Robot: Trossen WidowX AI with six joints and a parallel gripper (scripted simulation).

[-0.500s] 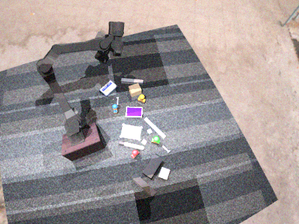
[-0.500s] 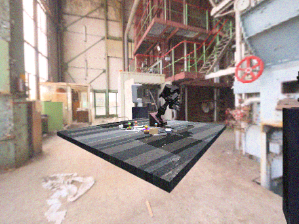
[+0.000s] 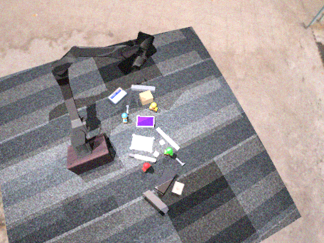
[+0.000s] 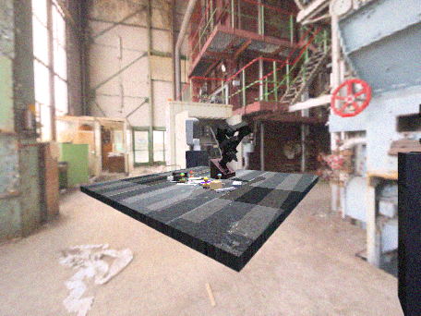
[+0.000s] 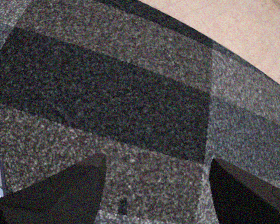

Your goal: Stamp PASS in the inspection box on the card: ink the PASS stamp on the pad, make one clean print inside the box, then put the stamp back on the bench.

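My gripper (image 3: 137, 65) (image 4: 239, 129) (image 5: 159, 166) hangs high over the far part of the striped bench (image 3: 220, 160), well behind the objects. Its fingers stand partly open with only bench surface between them in the wrist view. Small knobbed stamps stand on the bench: a green one (image 3: 168, 150), a red one (image 3: 146, 166), a yellow one (image 3: 153, 106) and a blue one (image 3: 124, 116). I cannot read which is PASS. The purple ink pad (image 3: 145, 121) lies in the middle. The white card (image 3: 141, 143) lies just in front of it.
A tan box (image 3: 146, 97), a blue-and-white card (image 3: 117, 95), a grey bar (image 3: 143, 87), a white bar (image 3: 167, 138) and a white rod (image 3: 142, 157) lie around the pad. Dark blocks (image 3: 165, 182) (image 3: 155, 201) lie at the front. The arm's base (image 3: 89, 155) stands left.
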